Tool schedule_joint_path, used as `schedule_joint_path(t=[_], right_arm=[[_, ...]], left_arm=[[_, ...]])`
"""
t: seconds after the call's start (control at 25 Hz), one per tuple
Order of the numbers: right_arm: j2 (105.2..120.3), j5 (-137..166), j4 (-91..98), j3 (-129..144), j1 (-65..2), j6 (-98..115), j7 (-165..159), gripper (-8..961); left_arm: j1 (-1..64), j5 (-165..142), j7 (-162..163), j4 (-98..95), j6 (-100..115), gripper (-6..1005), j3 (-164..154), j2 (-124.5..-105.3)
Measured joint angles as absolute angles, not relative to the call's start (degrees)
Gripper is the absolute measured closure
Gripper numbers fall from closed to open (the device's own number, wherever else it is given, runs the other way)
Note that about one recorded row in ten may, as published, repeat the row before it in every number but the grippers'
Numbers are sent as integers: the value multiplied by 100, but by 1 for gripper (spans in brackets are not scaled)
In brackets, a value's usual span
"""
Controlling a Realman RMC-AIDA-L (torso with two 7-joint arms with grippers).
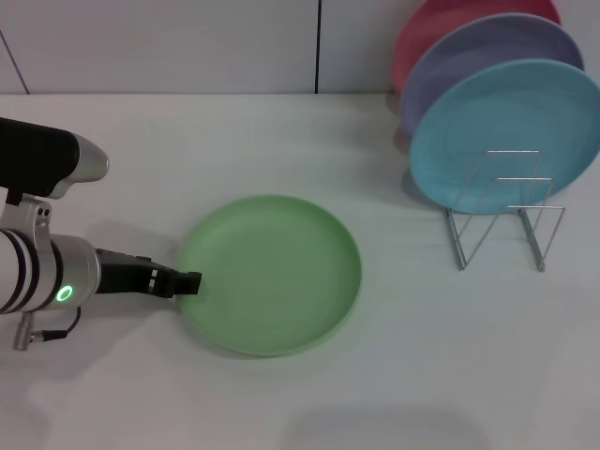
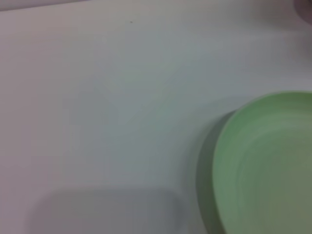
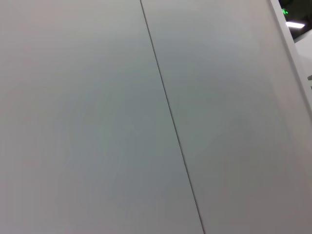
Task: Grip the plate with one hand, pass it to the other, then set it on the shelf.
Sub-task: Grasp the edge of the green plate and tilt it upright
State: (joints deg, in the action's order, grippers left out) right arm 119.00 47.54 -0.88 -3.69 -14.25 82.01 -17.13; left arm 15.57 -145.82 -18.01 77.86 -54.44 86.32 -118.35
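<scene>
In the head view, the left gripper (image 1: pixel 187 281) reaches in low from the left side on its silver-white arm, and its black tip meets the near-left rim of the light-green plate (image 1: pixel 269 274). The fingers run together into one dark shape there, so whether they are apart, closed, or pinching the rim cannot be told. The plate lies flat on the white table (image 1: pixel 394 375), well apart from the wire shelf (image 1: pixel 504 220) at the right. That shelf holds a light-blue plate (image 1: pixel 506 131) on edge, with a lavender plate (image 1: pixel 487 56) and a pink plate (image 1: pixel 441 28) behind it, each partly covered by the one in front and the pink one cut off by the top edge. The right gripper does not appear.

In the left wrist view, none of the arm's own fingers show. Only part of the plate (image 2: pixel 268 165) is in frame, cut off at two edges, casting a dark shadow on the table (image 2: pixel 107 97).

The right wrist view shows mostly a pale wall panel (image 3: pixel 97 122) with a thin dark seam (image 3: pixel 170 122), and past its edge at top right a dark area with a bright light; no gripper, plate or shelf.
</scene>
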Motion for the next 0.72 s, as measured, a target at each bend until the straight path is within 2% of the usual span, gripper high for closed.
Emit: schedule_joint_path(t=[0.72], right_arm=[[11900, 4754, -87, -369, -1442, 8190, -1712, 189]], left_arm=[[1661, -14987, -1447, 7761, -5613, 227, 8583, -11847]])
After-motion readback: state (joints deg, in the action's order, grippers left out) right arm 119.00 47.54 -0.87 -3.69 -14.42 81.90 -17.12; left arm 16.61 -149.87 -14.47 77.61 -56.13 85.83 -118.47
